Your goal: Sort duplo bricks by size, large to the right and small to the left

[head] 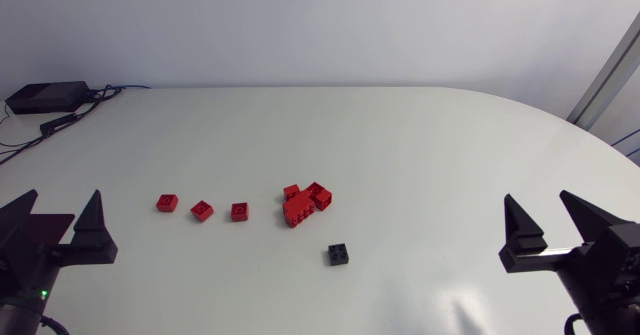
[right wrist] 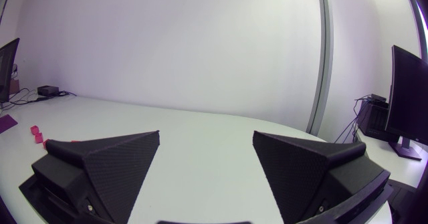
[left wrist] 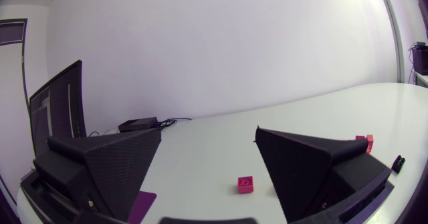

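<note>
Three small red bricks [head: 167, 203], [head: 202, 211], [head: 240, 212] lie in a row left of the table's centre. A cluster of red bricks [head: 305, 203] sits at the centre, and a black brick [head: 338, 254] lies alone in front of it. My left gripper [head: 65, 195] stands open at the near left, well short of the row. In the left wrist view its fingers [left wrist: 208, 132] frame one small red brick [left wrist: 245, 184] lying ahead on the table. My right gripper [head: 537, 197] stands open and empty at the near right. The right wrist view shows its gripper [right wrist: 206, 134] with red bricks [right wrist: 37, 134] far off to one side.
A black box [head: 45, 97] with cables sits at the table's far left corner. A flat dark red patch [head: 52, 222] lies on the table under my left gripper.
</note>
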